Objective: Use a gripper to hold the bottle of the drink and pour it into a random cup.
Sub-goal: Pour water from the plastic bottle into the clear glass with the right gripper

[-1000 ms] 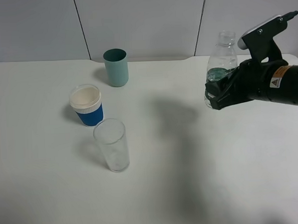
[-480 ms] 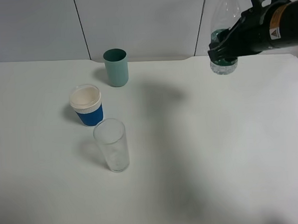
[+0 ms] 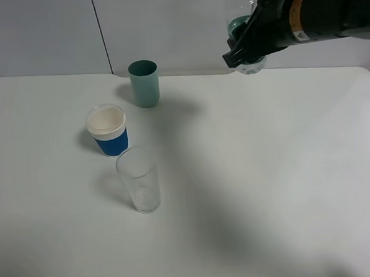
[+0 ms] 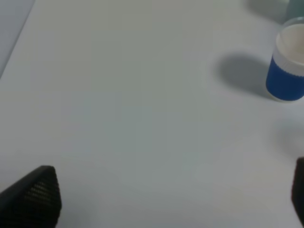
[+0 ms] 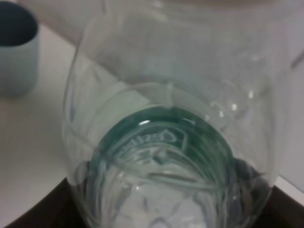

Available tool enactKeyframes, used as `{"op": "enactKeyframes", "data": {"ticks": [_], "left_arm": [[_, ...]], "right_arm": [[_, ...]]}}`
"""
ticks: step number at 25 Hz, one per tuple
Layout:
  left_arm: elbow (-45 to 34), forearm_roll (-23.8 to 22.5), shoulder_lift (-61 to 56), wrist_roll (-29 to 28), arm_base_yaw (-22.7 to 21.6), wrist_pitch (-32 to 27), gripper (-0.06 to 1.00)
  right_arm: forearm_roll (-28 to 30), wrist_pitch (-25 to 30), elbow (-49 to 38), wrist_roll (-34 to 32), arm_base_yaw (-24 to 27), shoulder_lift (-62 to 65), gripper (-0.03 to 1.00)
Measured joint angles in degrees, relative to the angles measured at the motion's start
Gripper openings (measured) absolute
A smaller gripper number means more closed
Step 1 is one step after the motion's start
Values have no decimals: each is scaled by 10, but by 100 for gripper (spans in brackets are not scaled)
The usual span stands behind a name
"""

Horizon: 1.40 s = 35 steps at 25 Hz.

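Observation:
High over the table's back edge, my right gripper (image 3: 247, 47) is shut on the bottle of the drink (image 3: 240, 25), a clear bottle with a dark green label. The bottle's top is cut off by the frame. In the right wrist view the bottle (image 5: 171, 142) fills the picture, with dark fingers (image 5: 40, 213) at its sides. The cup (image 3: 139, 180), a tall clear glass, stands on the table well to the left of the bottle and nearer the front. My left gripper (image 4: 166, 192) is open over bare table, nothing between its fingertips (image 4: 35, 194).
A teal cup (image 3: 144, 83) stands near the back edge, left of the bottle, also seen as the teal cup (image 5: 16, 47). A blue cup with a white rim (image 3: 108, 130) sits just behind the glass; the left wrist view shows this blue cup (image 4: 287, 66).
My right gripper has carried the bottle up off the right side of the table and leftward, to a high spot above the back edge. The cups have not moved.

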State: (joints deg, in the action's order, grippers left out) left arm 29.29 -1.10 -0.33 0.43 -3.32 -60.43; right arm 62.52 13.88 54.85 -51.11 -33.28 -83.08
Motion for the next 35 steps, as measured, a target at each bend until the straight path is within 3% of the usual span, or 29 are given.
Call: {"op": "enactKeyframes", "data": {"ticks": [6,11,26,30,35], "left_arm": [[0,0,0,-1,0,0,98],[0,0,0,-1,0,0,98],[0,0,0,0,0,0,98],[0,0,0,0,0,0,98],[0,0,0,0,0,0,98]], "right_arm": [[17,5,20,-2,-49,-64,55],[66,10,31,-2,-91,-112,55],[101,0,31,22,-126,-152,55],[164,0,31,-26,-144,-156,55],[288,0,31,-123,-163,-156,55]]}}
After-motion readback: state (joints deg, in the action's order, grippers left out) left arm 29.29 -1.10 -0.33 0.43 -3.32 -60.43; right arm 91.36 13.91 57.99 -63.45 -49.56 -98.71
